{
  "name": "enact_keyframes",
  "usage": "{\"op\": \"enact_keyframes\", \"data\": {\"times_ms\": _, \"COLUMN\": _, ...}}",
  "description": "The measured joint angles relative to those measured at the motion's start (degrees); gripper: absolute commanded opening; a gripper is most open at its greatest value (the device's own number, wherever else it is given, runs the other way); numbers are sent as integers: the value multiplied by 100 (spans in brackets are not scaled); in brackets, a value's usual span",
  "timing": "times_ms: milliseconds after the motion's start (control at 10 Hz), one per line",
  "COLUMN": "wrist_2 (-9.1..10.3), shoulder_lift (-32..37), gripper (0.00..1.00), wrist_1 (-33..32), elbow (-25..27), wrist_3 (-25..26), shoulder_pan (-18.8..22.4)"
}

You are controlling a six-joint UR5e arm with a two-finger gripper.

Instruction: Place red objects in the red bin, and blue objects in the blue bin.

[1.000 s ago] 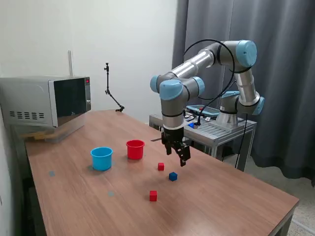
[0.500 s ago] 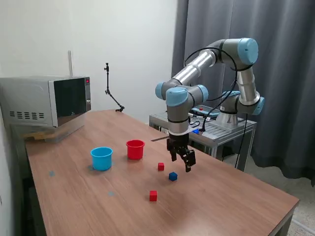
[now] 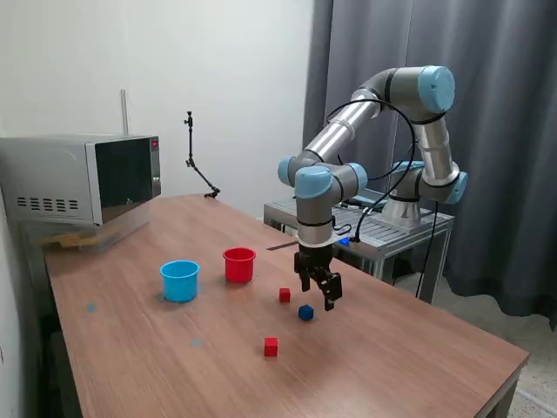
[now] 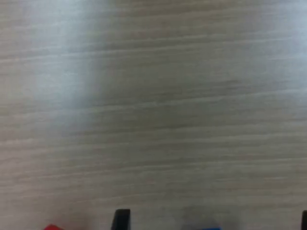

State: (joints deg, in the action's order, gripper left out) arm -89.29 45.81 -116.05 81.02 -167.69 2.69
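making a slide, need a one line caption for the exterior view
Arm's tool hangs over a blue cube on the table, two red cubes loose, red cup and blue cup waiting.

my UR5e arm folded over at the elbow, wrist pointing straight down, gripper hanging low with nothing in it, fingers look spread apart, one dark fingertip peeking into my wrist view

no legible text, labels or numbers
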Motion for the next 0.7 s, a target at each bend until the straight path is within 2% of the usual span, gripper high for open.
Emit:
{"op": "enact_keyframes", "data": {"times_ms": 300, "wrist_2": -119, "shoulder_lift": 12, "gripper": 100, "wrist_1": -194, "elbow": -43, "wrist_3": -377, "shoulder_pan": -71}}
{"op": "enact_keyframes", "data": {"times_ms": 700, "wrist_2": -81, "shoulder_lift": 11, "gripper": 100, "wrist_1": -352, "elbow": -125, "wrist_3": -877, "shoulder_pan": -98}}
